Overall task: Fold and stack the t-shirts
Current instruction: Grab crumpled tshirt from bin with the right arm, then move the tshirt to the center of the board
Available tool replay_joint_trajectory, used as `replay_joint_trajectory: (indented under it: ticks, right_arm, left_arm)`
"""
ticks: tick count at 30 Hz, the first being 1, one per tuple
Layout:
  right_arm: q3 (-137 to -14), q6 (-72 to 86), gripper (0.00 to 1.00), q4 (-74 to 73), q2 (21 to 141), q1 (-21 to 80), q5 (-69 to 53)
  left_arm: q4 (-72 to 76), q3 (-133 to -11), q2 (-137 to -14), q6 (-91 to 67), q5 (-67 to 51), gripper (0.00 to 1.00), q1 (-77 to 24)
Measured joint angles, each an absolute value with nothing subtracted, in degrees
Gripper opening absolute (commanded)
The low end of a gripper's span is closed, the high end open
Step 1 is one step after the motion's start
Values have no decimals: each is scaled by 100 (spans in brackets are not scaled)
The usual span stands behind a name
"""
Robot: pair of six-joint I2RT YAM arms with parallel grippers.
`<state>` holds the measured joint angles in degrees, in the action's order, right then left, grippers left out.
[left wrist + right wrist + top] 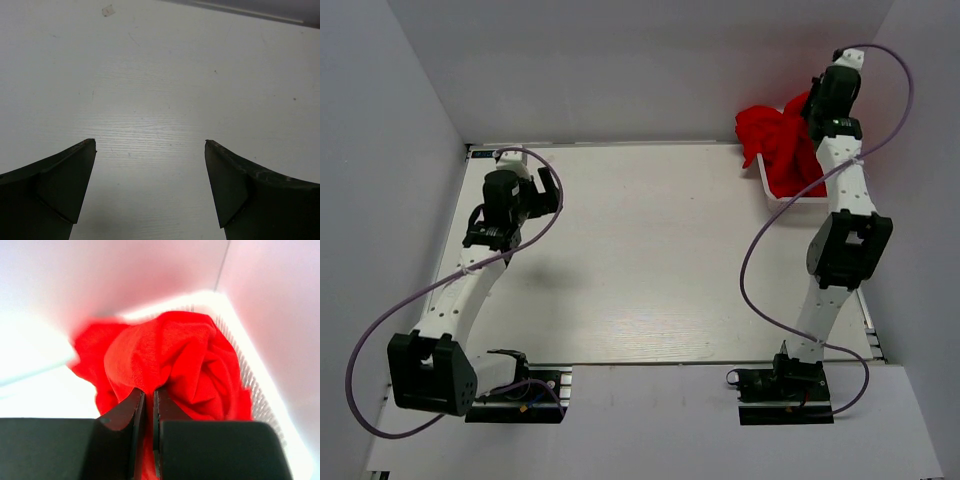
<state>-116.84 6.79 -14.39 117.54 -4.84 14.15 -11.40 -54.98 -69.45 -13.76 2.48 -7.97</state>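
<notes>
The red t-shirt (195, 355) in the basket (261, 386) is clamped in the jaws of the right gripper (148, 394), the left gripper (150, 145) being held spread wide.

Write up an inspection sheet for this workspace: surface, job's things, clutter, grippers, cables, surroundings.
Surface: white wood-grain table, a few faint specks.
Job's things: one red t-shirt, bunched up over a white mesh basket in the far right corner.
Clutter: nothing seen.
Grippers: left gripper open above the table, holding nothing; right gripper, fingers pinched on the red t-shirt.
Cables: a purple cable loops along each arm.
Surroundings: plain pale walls on three sides.
</notes>
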Motion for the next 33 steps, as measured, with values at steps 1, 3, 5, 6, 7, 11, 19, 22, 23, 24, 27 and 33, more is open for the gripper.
replay_joint_trajectory:
  ticks: [1,3,5,6,7,11,19,22,23,24,27,33]
  right_arm:
    - [-11684,642,0,-1354,11572,-486,1365]
    - [-11716,585,0,-1219,11290,-484,1291]
    - [-11861,554,0,-1153,11124,-484,1170]
    - [-11944,554,0,-1127,11089,-484,1111]
    - [-12007,554,0,-1087,11061,-484,1039]
    - [-12116,582,0,-1035,10997,-480,593]
    - [-12140,941,0,-1052,10667,-438,-792]
    - [-12140,1081,0,-1048,10401,-353,-1319]
    - [-12140,1127,0,-1039,10304,-307,-1503]
    - [-12140,1166,0,-1026,10226,-255,-1671]
    - [-12140,1256,0,-961,9992,-43,-2187]
    - [-11319,1129,0,-598,9478,711,-2783]
  left_arm:
    - [-1105,-5478,-6862,-1378,231,100,-797]
    - [-1066,-5465,-6740,-1380,189,100,-797]
    - [-1020,-5465,-6659,-1396,123,100,-797]
    - [-1007,-5465,-6628,-1400,89,100,-797]
    - [-1000,-5461,-6608,-1402,56,100,-797]
    - [-982,-5435,-6580,-1446,-54,100,-797]
    - [-998,-5323,-6281,-1588,-163,100,-797]
    - [-1028,-5273,-6082,-1653,-198,100,-797]
    - [-1028,-5266,-6025,-1675,-202,100,-797]
    - [-1031,-5253,-5972,-1702,-213,100,-797]
    - [-1061,-5186,-5837,-1763,-239,100,-797]
    - [-1240,-4954,-5577,-1966,-235,100,-797]
